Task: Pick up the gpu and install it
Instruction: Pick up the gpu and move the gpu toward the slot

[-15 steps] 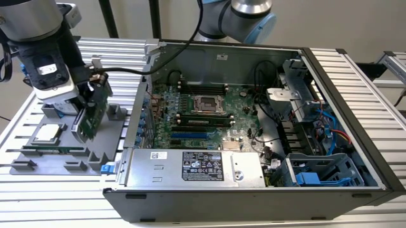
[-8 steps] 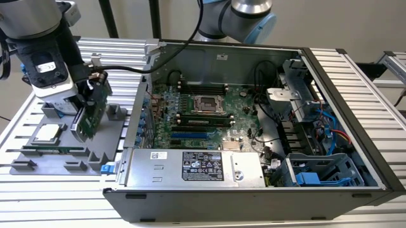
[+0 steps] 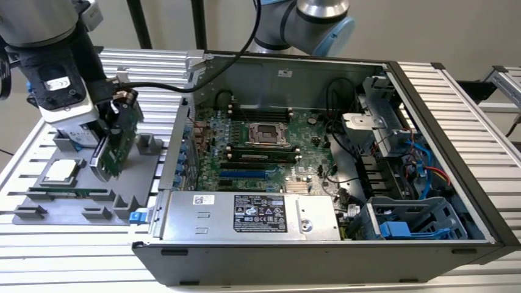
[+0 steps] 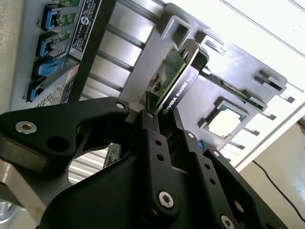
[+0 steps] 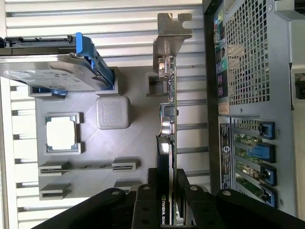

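Note:
The gpu (image 3: 121, 139) stands on edge, tilted, over the grey parts tray (image 3: 41, 204) on the exterior view's left, beside the open computer case (image 3: 456, 159). My gripper (image 3: 108, 125) is shut on the card from above. In the second wrist view my black fingers (image 4: 153, 129) clamp the card's black cooler edge and green board (image 4: 177, 78). In the first wrist view the gpu (image 5: 167, 121) runs away from the gripper (image 5: 167, 183), and its silver end bracket (image 5: 170, 33) is at the far end. The motherboard (image 3: 260, 143) lies inside the case with a blue slot (image 3: 244, 173) near its front.
A silver hard drive with a blue frame (image 5: 57, 74), a square processor chip (image 5: 61, 133) and a thin memory stick (image 5: 90, 167) sit in the tray. The case's rear panel with its ports (image 5: 252, 143) is close beside the card. A power supply (image 3: 244, 217) lies along the case's near side.

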Controlling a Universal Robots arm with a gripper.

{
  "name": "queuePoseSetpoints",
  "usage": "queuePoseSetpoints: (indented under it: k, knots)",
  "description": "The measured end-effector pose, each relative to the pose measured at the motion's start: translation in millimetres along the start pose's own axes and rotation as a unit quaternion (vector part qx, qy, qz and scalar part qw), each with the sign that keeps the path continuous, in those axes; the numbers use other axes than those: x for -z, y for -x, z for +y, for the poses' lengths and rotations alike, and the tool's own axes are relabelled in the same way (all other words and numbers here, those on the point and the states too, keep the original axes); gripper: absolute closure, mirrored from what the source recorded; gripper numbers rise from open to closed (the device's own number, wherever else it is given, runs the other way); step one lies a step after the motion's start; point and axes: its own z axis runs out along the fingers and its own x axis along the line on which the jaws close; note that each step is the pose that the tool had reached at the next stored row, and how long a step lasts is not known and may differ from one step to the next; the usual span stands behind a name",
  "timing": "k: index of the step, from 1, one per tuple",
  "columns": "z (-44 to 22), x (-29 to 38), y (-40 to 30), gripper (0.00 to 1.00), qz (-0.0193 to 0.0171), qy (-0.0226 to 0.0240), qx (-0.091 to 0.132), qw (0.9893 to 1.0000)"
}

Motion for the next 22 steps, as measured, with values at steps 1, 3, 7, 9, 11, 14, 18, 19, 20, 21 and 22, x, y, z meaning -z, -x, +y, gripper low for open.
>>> queuePoseSetpoints:
  k: [1,3,7,9,11,14,18,19,20,21,22]
  knots:
    - [0.0,0.2,0.0,1.0,0.0,0.0,0.0,1.0]
    - [0.1,0.7,0.0,1.0,0.0,0.0,0.0,1.0]
    - [0.1,2.0,0.1,1.0,0.0,0.0,0.0,1.0]
    - [0.1,2.3,0.1,1.0,0.0,0.0,0.0,1.0]
    - [0.2,2.9,0.1,1.0,0.0001,-0.0001,0.0,1.0]
    - [0.2,4.1,0.1,1.0,0.0,0.0,0.0,1.0]
    - [0.4,6.0,0.2,1.0,0.0,-0.0001,0.0,1.0]
    - [0.4,6.3,0.2,1.0,0.0,0.0,0.0,1.0]
    - [0.4,6.8,0.2,1.0,0.0,0.0,0.0,1.0]
    - [0.4,7.2,0.2,1.0,0.0,0.0,0.0,1.0]
    - [0.5,7.6,0.3,1.0,0.0,0.0,0.0,1.0]
